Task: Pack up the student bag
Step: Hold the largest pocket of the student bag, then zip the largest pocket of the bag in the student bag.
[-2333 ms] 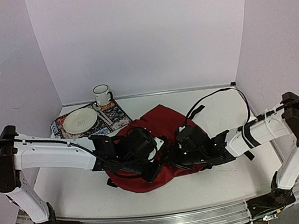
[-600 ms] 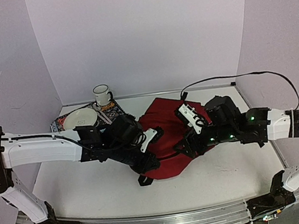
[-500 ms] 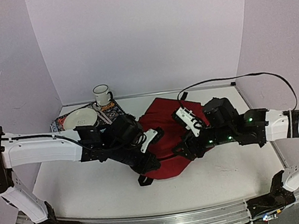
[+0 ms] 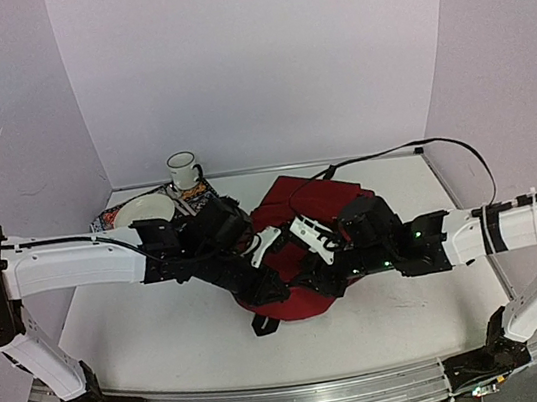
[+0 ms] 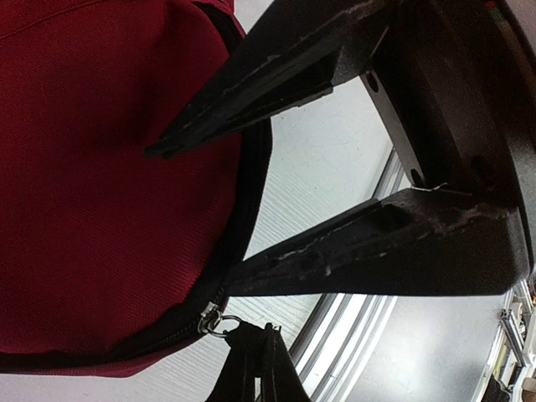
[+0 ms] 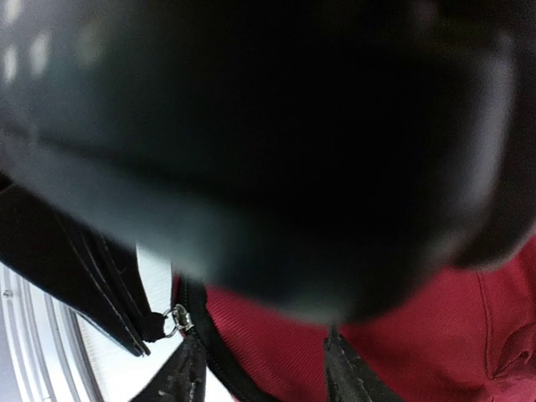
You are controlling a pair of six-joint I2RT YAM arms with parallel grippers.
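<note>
Dark red fabric edged with a black zipper point(image 5: 251, 193) sits by the left gripper point(image 5: 188, 218), its jaws wide open at the near rim of the student bag point(image 4: 314, 199), with a metal zipper pull point(image 5: 211, 320) hanging just below. Just beside it, the right gripper point(image 4: 312, 277) sits at the same rim. Its own camera shows mostly dark blur, so I cannot tell how its jaws stand. The bag lies in the middle of the white table point(image 4: 166, 327), between both outstretched arms. Well apart, at the far left corner, a plate point(image 4: 144, 211) rests on a patterned mat point(image 4: 105, 223), with a white mug point(image 4: 182, 169) behind.
</note>
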